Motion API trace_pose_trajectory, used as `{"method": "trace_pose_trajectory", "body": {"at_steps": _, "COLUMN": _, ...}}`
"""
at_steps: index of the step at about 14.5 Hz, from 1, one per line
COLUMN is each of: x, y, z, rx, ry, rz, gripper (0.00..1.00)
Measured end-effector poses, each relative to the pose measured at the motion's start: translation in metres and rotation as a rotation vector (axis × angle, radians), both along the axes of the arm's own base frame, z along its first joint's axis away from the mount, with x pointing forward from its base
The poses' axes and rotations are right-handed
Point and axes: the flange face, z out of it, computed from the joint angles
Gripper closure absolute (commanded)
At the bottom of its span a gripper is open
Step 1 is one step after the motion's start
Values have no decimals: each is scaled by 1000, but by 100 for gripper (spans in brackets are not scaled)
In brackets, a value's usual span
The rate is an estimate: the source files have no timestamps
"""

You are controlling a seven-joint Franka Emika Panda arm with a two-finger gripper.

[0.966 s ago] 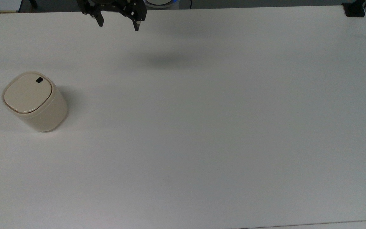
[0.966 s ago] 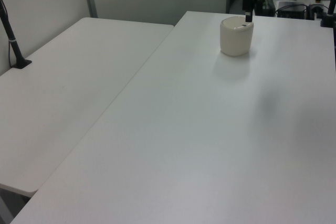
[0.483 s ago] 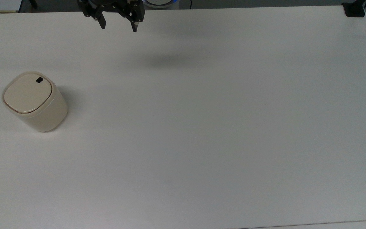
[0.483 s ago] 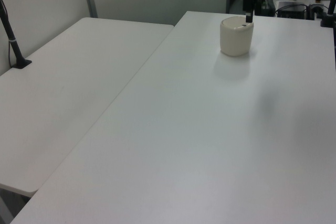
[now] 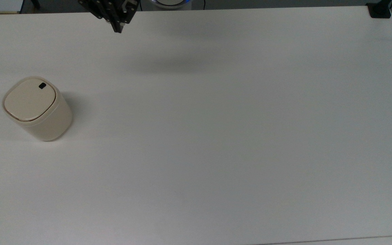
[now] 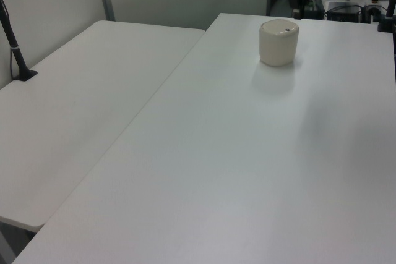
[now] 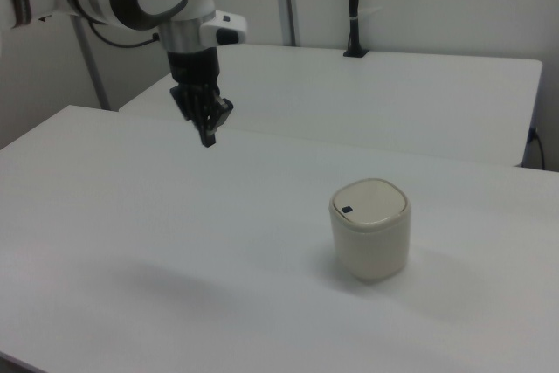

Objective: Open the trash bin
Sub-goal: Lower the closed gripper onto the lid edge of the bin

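1. Fingers. We read the fingers (image 5: 117, 26) as pressed together, tapering to a single tip and holding nothing. In the right view the gripper (image 7: 208, 135) points down, well above the table (image 5: 216, 136), with its shadow on the bare surface below.

2. Position of the work. The trash bin (image 5: 36, 109) stands upright on the table, well apart from the gripper. In the top view it lies at about 8 o'clock from the fingertips. Its lid (image 5: 29, 99) sits flat and closed. The black mark (image 5: 42, 86) lies near the lid rim, at about 1 o'clock on the lid in the top view.

3. Step in hand. We judge this to be the approach; no contact is made and the task is not yet begun.

4. Doing it well.
- We carry the tip across at height and descend only once it is over the lid.
- The closed fingers make a narrow pushing point, suited to a press-type lid.
- We judge the mark a likely press or catch point, though the hinge side cannot be told.
- We press straight down; a slanted push may slide or tip the light bin.
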Motion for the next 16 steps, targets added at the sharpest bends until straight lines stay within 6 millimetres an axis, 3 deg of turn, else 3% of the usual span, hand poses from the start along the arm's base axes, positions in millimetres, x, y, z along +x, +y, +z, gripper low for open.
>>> {"method": "trace_pose_trajectory", "body": {"at_steps": 7, "x": 6, "y": -89, "z": 20, "rx": -49, "ry": -203, "rz": -393, "gripper": 100}}
{"method": "trace_pose_trajectory", "body": {"at_steps": 11, "x": 17, "y": -137, "z": -6, "rx": -113, "ry": -242, "rz": -510, "gripper": 100}}
{"method": "trace_pose_trajectory", "body": {"at_steps": 16, "x": 35, "y": -181, "z": -69, "rx": -178, "ry": -221, "rz": -547, "gripper": 100}}
